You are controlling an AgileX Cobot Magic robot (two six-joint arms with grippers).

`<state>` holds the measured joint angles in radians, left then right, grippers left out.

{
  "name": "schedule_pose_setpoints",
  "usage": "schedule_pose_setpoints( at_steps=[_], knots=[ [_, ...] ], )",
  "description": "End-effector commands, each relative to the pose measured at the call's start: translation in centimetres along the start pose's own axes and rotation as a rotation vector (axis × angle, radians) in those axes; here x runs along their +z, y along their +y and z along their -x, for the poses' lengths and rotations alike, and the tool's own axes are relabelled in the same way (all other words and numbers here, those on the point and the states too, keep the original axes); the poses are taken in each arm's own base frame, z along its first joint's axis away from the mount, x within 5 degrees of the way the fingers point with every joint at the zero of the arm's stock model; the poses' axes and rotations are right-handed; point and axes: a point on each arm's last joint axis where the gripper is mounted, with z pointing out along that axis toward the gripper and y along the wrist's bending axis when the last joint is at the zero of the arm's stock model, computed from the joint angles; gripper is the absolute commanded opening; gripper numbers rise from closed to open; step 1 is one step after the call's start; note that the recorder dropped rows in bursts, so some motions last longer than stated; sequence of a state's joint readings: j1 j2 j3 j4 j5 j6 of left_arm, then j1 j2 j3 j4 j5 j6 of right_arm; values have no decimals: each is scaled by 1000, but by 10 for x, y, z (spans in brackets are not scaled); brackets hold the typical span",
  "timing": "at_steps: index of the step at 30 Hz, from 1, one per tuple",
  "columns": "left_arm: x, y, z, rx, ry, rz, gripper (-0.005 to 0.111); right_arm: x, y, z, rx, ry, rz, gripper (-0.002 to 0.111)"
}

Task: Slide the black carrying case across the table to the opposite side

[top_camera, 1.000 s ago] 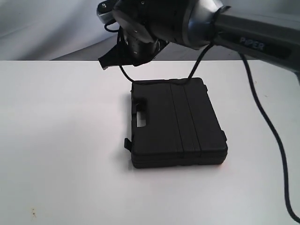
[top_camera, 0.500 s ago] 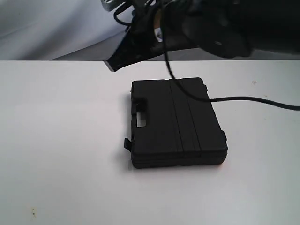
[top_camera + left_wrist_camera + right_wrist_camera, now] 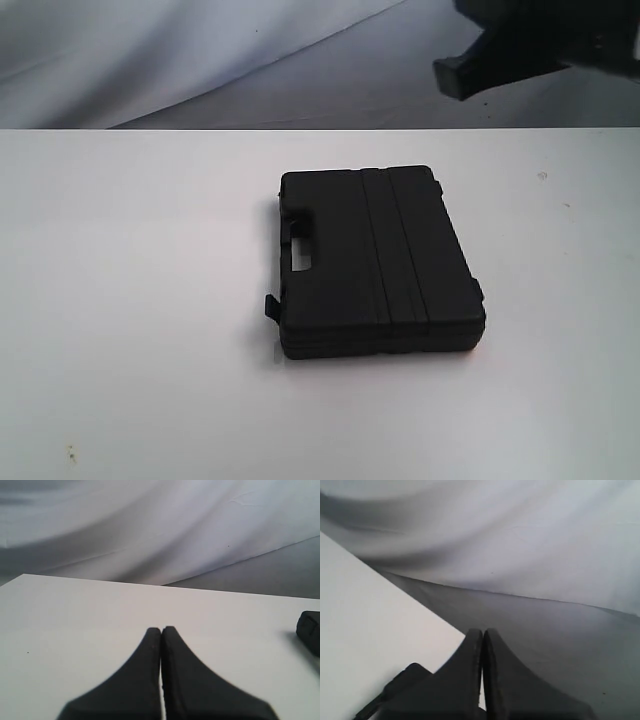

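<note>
ok so black case [image 3: 375, 260] lying flat on white worktop [image 3: 120, 300], handle cutout on side facing away from right jaws, nothing touching it. left jaws pressed fully together, empty, low over bare worktop, corner of case [image 3: 310, 630] just peeking in off to one side, well apart from tips. right jaws also squeezed closed, holding nothing, raised high beyond case's far edge, right arm [image 3: 530, 45] pretty blurry

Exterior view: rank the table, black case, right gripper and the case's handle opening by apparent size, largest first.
1. table, filling most of the frame.
2. black case.
3. right gripper, though it is cropped by the frame edge and perhaps nearer the camera, so this rank is unsure.
4. handle opening, smallest.
</note>
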<state>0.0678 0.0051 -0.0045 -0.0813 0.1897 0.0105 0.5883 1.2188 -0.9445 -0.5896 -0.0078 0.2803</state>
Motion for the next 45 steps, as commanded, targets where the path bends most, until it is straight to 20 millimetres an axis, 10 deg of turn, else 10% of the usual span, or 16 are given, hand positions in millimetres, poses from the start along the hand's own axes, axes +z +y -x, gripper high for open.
schedule_pose_setpoints(
  at_steps=[1,15,24,29,45],
  knots=[
    [0,0,-1,-9,-3,1,1,-24,-20,-6,33,-69,-76,0],
    [0,0,-1,-6,-3,1,1,-100,-64,-28,205,-154,-386,0],
    [0,0,-1,-8,-3,1,1,-154,-27,-79,-60,-94,-458,0],
    [0,0,-1,-6,-3,1,1,-186,-13,-83,120,-231,-505,0],
    [0,0,-1,-8,-3,1,1,-190,-11,-88,141,-305,-539,0]
  ],
)
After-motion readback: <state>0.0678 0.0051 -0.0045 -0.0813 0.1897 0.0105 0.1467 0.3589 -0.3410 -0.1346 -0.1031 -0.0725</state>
